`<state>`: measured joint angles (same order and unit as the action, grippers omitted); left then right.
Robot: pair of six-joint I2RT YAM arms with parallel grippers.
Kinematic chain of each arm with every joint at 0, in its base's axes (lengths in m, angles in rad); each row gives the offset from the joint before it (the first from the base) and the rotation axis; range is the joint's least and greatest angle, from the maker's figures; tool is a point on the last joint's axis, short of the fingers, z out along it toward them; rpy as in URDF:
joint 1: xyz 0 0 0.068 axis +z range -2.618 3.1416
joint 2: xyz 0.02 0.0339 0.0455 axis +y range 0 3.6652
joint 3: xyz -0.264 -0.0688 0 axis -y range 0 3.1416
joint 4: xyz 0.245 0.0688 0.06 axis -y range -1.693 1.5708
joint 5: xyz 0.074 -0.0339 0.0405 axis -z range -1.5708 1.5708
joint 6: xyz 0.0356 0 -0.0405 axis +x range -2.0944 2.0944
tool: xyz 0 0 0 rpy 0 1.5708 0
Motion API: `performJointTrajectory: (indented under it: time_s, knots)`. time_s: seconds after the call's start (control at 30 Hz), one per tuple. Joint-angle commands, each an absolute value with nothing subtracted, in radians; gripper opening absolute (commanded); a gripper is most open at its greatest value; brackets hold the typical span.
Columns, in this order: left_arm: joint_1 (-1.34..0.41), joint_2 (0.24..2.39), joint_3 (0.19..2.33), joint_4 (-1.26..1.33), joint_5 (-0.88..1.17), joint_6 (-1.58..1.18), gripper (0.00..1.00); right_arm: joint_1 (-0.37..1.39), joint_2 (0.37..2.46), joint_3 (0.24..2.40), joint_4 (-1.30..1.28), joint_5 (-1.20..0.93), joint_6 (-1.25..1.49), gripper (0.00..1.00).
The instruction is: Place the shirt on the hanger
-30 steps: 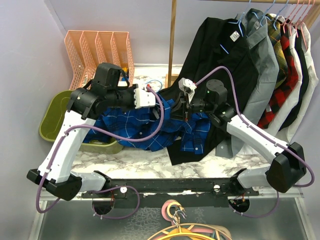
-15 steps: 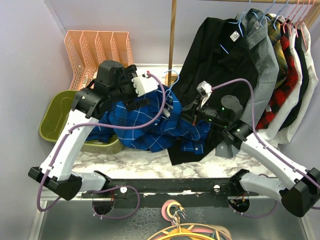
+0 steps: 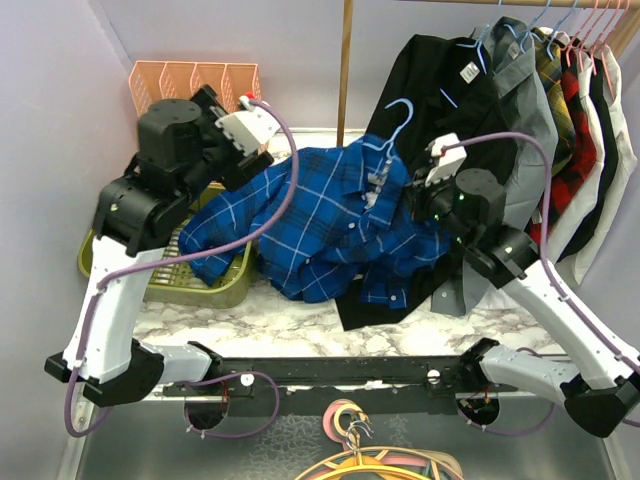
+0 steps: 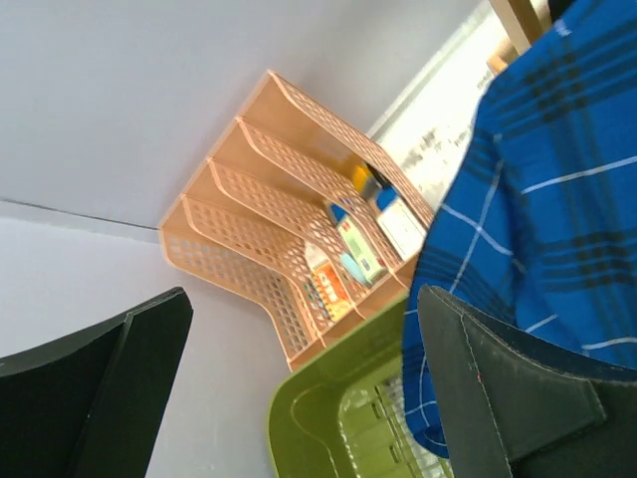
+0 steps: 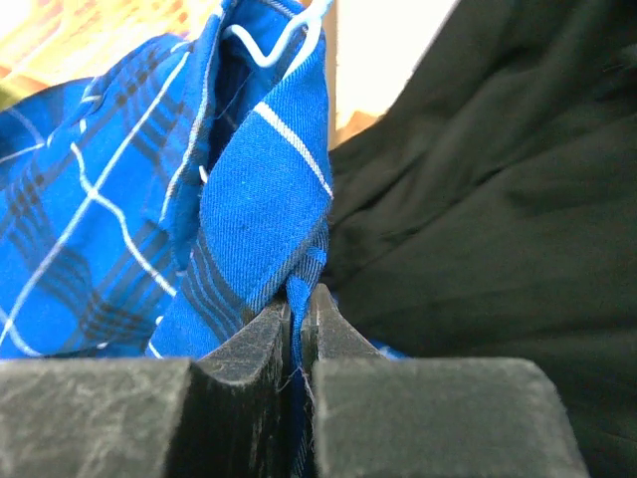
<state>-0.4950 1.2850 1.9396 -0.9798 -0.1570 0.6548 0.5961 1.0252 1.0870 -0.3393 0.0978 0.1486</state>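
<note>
The royal-blue plaid shirt (image 3: 320, 215) hung in the air over the marble tabletop (image 3: 300, 325). It spread between the two arms, its lower folds sagging toward the table and one corner trailing over the green basket (image 3: 200, 285). The light-blue wire hanger (image 3: 399, 101) was already inside it, judging by the hook poking up out of the collar, just in front of the black shirt (image 3: 440, 90) on the rail.

The right gripper (image 5: 301, 314) was clenched on a folded edge of the plaid cloth close under the collar. Its own camera showed the fabric nipped between the two dark fingers, with a curl of hanger wire above. I took that pinch to be what held the garment and hanger up together.

The left gripper (image 4: 302, 299) stood with its jaws wide apart and nothing between them. Through the gap showed only the peach mesh file organizer (image 4: 289, 249) and the basket rim. The shirt's shoulder lay just beside one finger. Whether it rested on that finger, I could not tell. The gripper had let go of the shirt and was drawing away from it.
</note>
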Motion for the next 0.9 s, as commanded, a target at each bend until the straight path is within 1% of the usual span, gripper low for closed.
performJointTrajectory:
  time_s: [0.0, 0.13, 0.23, 0.27, 0.4, 0.7, 0.87]
  knots:
    - [-0.469, 1.278, 2.068, -0.996, -0.194, 0.567, 0.99, 0.589, 1.037, 1.286, -0.479, 0.429, -0.013, 0.01]
    - [-0.393, 1.305, 2.203, -1.007, -0.139, 0.5, 0.99, 0.577, 1.071, 1.404, -0.434, 0.517, -0.132, 0.01]
    - [-0.344, 1.322, 2.261, -1.042, -0.061, 0.47, 0.99, 0.55, 1.117, 1.496, -0.39, 0.502, -0.202, 0.01]
    - [-0.326, 1.323, 2.272, -1.056, -0.032, 0.463, 0.99, 0.534, 1.137, 1.531, -0.391, 0.462, -0.217, 0.01]
    - [-0.27, 1.315, 2.286, -1.097, 0.027, 0.454, 0.99, 0.448, 1.24, 1.687, -0.458, 0.381, -0.247, 0.01]
    - [-0.215, 1.281, 2.251, -1.125, 0.028, 0.449, 0.99, 0.398, 1.407, 1.933, -0.461, 0.427, -0.365, 0.01]
    - [-0.191, 1.29, 2.257, -1.138, 0.056, 0.435, 0.99, 0.365, 1.494, 2.061, -0.485, 0.38, -0.385, 0.01]
